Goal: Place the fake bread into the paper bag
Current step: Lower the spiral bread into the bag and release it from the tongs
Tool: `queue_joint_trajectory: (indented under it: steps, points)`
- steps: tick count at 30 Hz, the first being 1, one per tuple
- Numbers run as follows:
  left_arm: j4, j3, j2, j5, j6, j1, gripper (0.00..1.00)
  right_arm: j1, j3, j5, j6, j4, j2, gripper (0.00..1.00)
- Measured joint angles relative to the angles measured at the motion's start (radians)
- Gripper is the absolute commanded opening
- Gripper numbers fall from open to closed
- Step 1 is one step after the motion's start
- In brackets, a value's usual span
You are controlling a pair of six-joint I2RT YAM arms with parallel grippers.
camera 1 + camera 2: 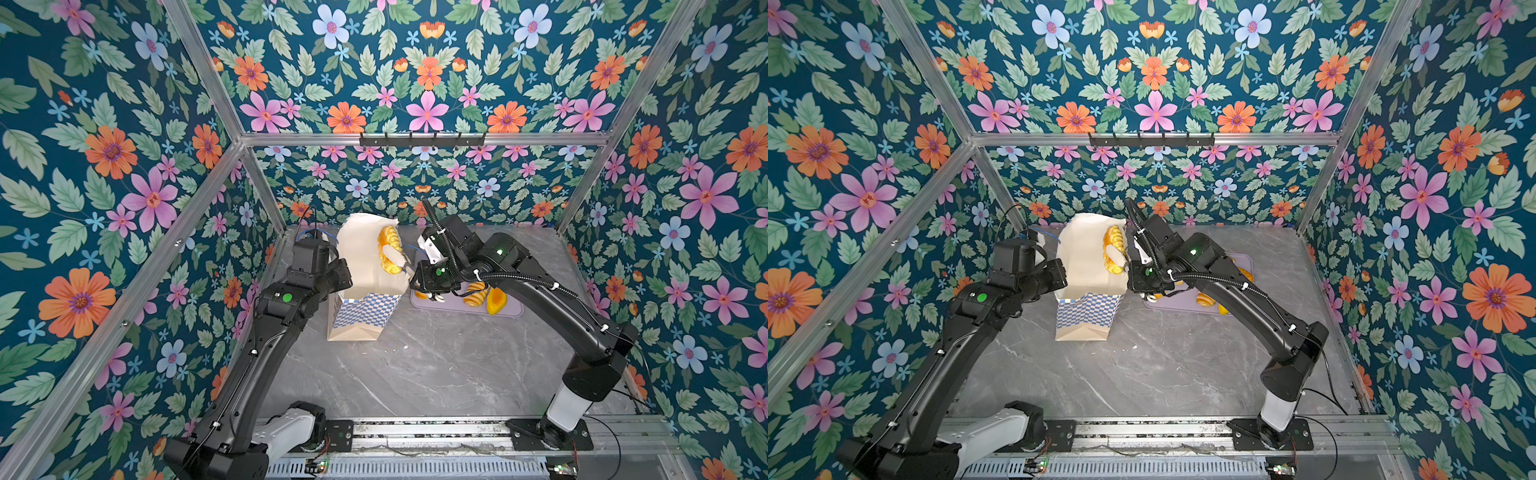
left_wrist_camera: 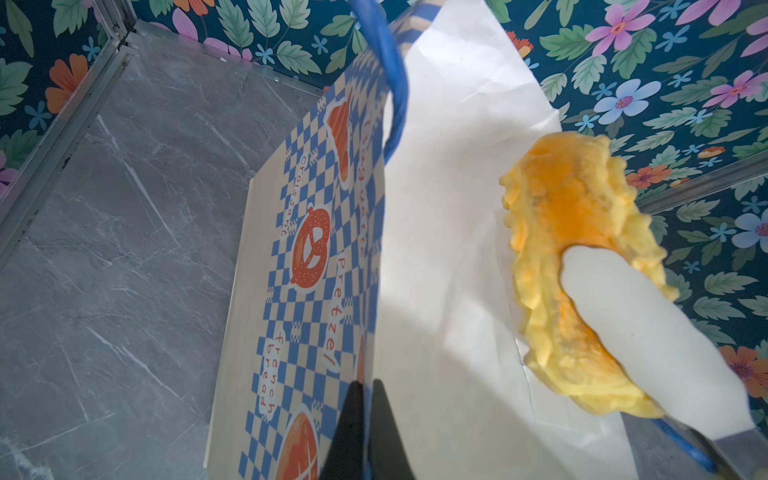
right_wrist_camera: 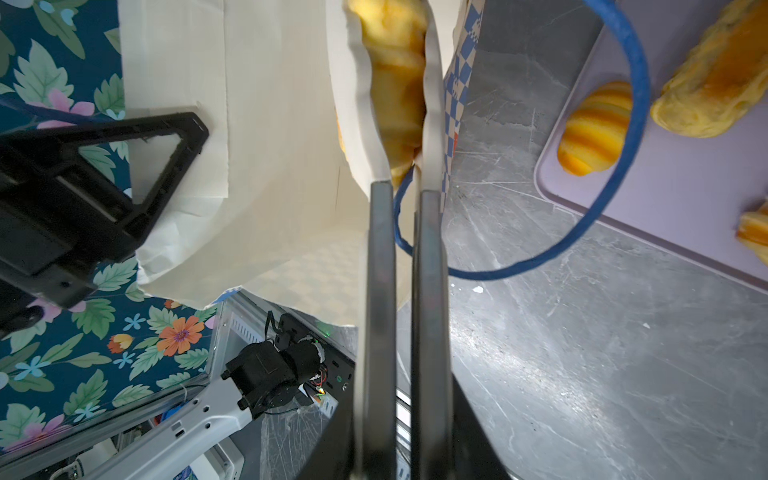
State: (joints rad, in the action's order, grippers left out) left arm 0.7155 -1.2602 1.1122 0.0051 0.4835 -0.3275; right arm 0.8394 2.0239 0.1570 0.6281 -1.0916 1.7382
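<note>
The paper bag [image 1: 365,309] [image 1: 1088,311] stands upright at the back of the table, its cream mouth spread wide. My left gripper [image 2: 365,388] is shut on the bag's side wall [image 2: 316,249] at the rim; its black finger [image 3: 166,141] shows in the right wrist view. My right gripper [image 1: 394,257] [image 1: 1119,259] [image 3: 392,33] is shut on a ridged long loaf of fake bread [image 1: 389,239] [image 1: 1113,241] [image 2: 573,224] [image 3: 399,104], held over the bag's open mouth. One white finger [image 2: 648,332] lies across the loaf.
A lilac tray [image 1: 513,311] [image 1: 1169,306] [image 3: 673,199] lies right of the bag with more pastries: a striped bun [image 3: 594,129], a long loaf [image 3: 715,91], others [image 1: 476,294] [image 1: 496,301]. The bag's blue cord handle [image 3: 636,83] loops beside my right gripper. Floral walls enclose the table.
</note>
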Motion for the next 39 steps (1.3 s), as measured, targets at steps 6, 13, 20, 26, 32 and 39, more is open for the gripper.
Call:
queue_joint_trajectory:
  steps: [6, 13, 20, 26, 32, 39]
  points:
    - [0.000, -0.001, 0.008, -0.002, 0.000, 0.000, 0.04, 0.000, -0.002, -0.003, -0.004, -0.003, 0.000, 0.37]
    - [0.000, -0.001, 0.017, -0.002, 0.000, 0.000, 0.04, 0.000, -0.004, -0.004, -0.008, -0.002, 0.000, 0.41]
    - [0.000, -0.001, 0.018, 0.005, 0.000, 0.000, 0.04, 0.000, -0.004, -0.003, -0.011, -0.001, 0.000, 0.41]
    - [0.000, -0.001, 0.022, 0.004, 0.000, 0.000, 0.04, 0.000, -0.004, -0.003, -0.011, 0.003, -0.005, 0.41]
    - [0.000, 0.003, 0.027, 0.004, 0.000, 0.000, 0.04, 0.000, 0.004, -0.002, -0.011, 0.013, -0.027, 0.40]
    - [-0.001, 0.005, 0.038, 0.002, 0.000, 0.000, 0.03, 0.000, 0.003, 0.027, -0.011, 0.054, -0.079, 0.40]
